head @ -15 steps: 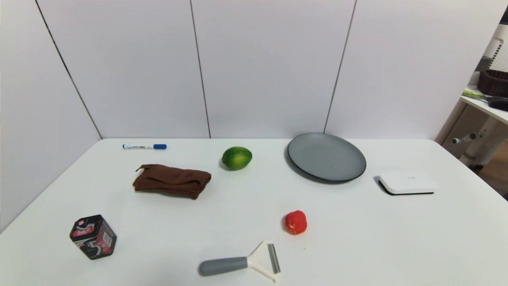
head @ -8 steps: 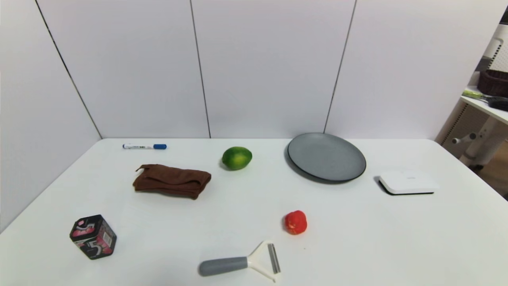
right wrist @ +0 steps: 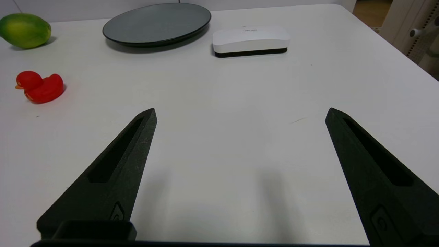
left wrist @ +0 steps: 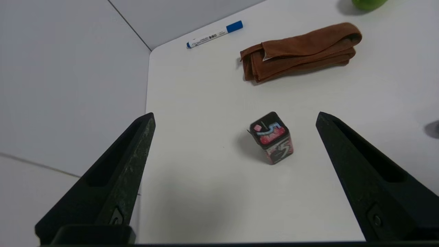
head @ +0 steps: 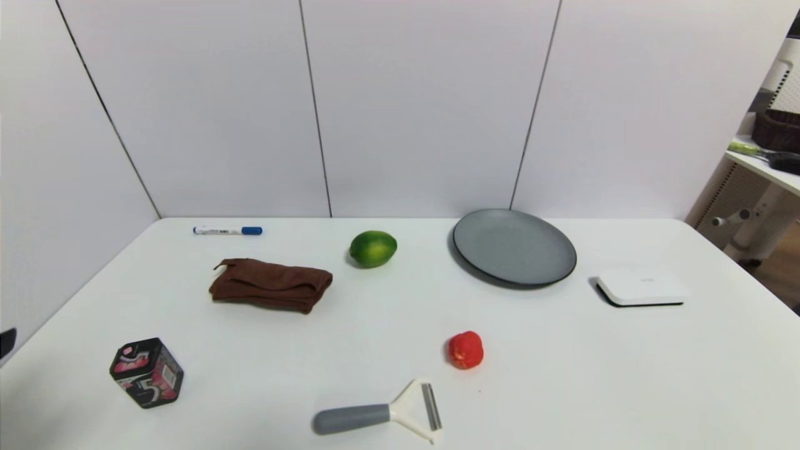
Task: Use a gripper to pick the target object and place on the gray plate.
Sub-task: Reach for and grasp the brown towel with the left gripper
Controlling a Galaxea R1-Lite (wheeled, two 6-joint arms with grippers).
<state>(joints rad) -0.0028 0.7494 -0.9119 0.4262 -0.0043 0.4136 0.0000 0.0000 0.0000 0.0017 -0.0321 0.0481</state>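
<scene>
The folded dark brown cloth [head: 270, 285] lies on the left half of the white table, also in the left wrist view [left wrist: 300, 50]. The round gray plate [head: 514, 247] sits bare at the back right, also in the right wrist view [right wrist: 157, 22]. My left gripper [left wrist: 235, 116] is open and empty, above the table's front left corner, well short of the cloth; only a dark tip [head: 6, 342] shows in the head view. My right gripper [right wrist: 240, 110] is open and empty over the front right of the table, out of the head view.
A black and pink gum tin [head: 147, 372] stands front left, between the left gripper and the cloth. A lime [head: 373, 248], a blue-capped marker [head: 227, 230], a red toy duck [head: 465, 350], a peeler [head: 378, 415] and a flat white box [head: 642, 287] also lie on the table.
A dark tip of the left gripper has come into the head view at the left edge. Nothing on the table has moved.
</scene>
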